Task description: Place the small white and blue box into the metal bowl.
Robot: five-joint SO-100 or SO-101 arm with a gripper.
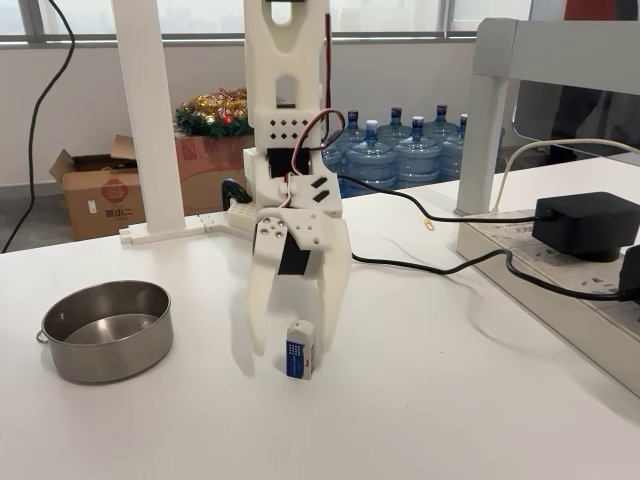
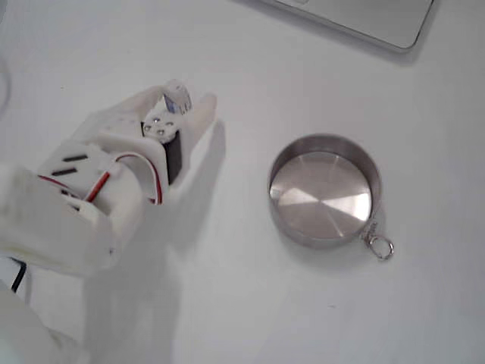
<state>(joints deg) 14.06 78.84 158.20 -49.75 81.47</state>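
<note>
Straddling: gripper (image 1: 298, 350) over the small white and blue box (image 1: 300, 349), fingers spread either side.
Bowl: metal bowl (image 1: 107, 330) apart, nothing inside.

My arm's all white 3D-printed plastic, kinda chunky, with rows of little round holes on the upper bracket. Black servos peek through the frame, plus two slanted black slots on the wrist. Red, white and black wires loop out around 3 o'clock. My claw (image 1: 297, 348) has two long tapered white fingers.
</note>
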